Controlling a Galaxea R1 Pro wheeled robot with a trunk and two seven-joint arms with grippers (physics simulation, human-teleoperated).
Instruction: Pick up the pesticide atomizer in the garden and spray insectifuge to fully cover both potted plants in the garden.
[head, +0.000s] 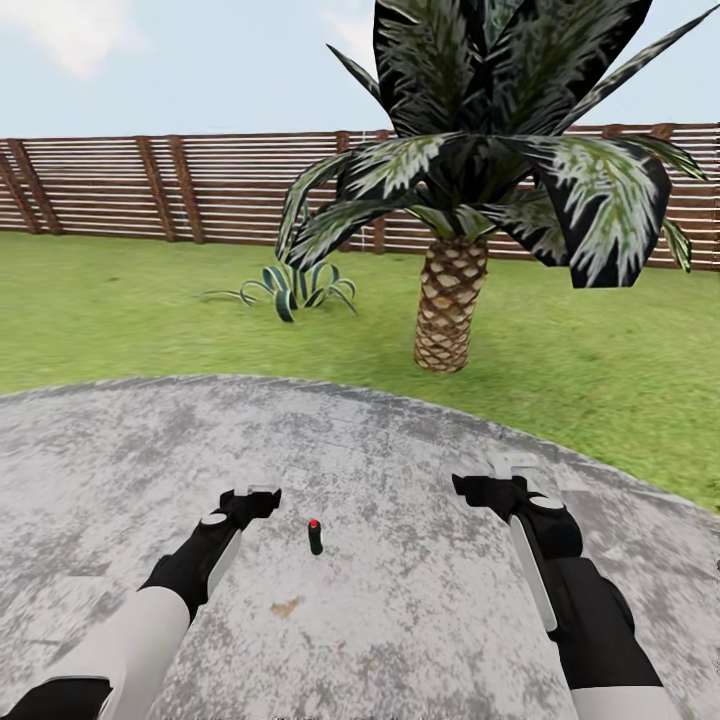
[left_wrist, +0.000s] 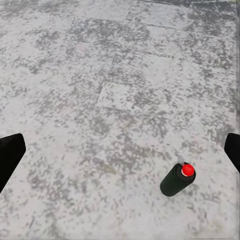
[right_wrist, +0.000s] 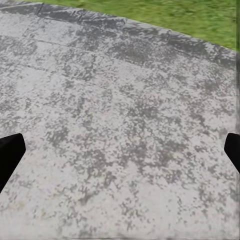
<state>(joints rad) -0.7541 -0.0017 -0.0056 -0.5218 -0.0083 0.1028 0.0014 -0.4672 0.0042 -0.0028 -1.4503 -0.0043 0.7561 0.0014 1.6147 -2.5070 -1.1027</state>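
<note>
The left gripper (head: 262, 494) hangs low over the grey stone slab (head: 400, 600) and holds nothing. In the left wrist view its two dark fingertips (left_wrist: 10, 152) sit at the opposite edges of the picture, so the jaws stand wide apart. The right gripper (head: 512, 464) is also over the slab, and its fingertips (right_wrist: 10, 152) are spread just as wide, with only bare stone between them.

The pesticide atomizer (head: 316, 537) stands upright on the slab, between the two grippers and nearer to the left one, but touching neither. It is a small dark green bottle, and its top looks red (left_wrist: 187, 170). No label or writing can be read on it; it is too small for that. Near the atomizer, on the side toward the robot, there is a small brown stain (head: 286, 606) on the stone.

Nothing stands between the atomizer and either gripper. Beyond the atomizer the slab ends in a curved edge and the green lawn (head: 120, 310) begins. On the lawn, far behind the atomizer, a big palm-like plant (head: 450, 300) rises with a scaly brown trunk and dark broad leaves. A low plant with striped pointed leaves (head: 292, 287) grows on the grass beside the palm. A brown slatted wooden fence (head: 120, 190) closes the lawn behind both.
</note>
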